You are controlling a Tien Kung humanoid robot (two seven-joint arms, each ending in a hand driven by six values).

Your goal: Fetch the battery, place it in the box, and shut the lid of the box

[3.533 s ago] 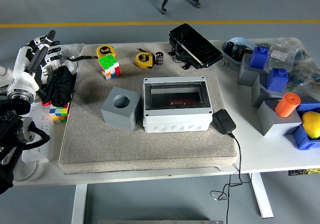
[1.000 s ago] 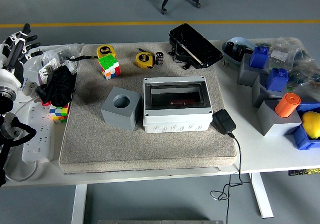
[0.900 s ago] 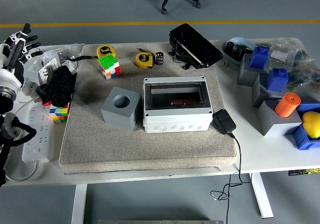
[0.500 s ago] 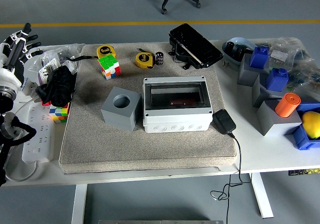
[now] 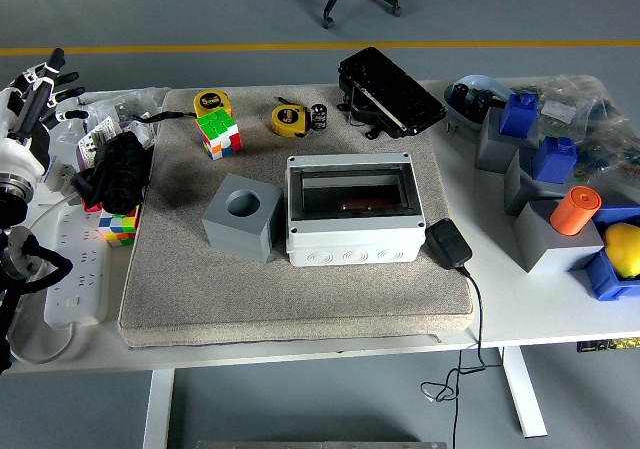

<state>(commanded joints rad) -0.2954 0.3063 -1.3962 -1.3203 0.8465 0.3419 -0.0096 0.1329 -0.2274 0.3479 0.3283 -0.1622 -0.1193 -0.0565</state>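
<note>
grey box sitting mid-frame on the mat, lid down, something dark showing through its clear window, small black battery further back beside the yellow tape measure, left hand way over at the upper left edge, fingers spread, holding nothing

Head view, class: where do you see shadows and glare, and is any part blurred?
In the head view the light is soft and even: the grey cube and the grey box cast only faint shadows on the mat; a pale sheen lies on the box's clear closed lid and the black case; the whole frame is sharp, including the left hand at the left edge.
</note>
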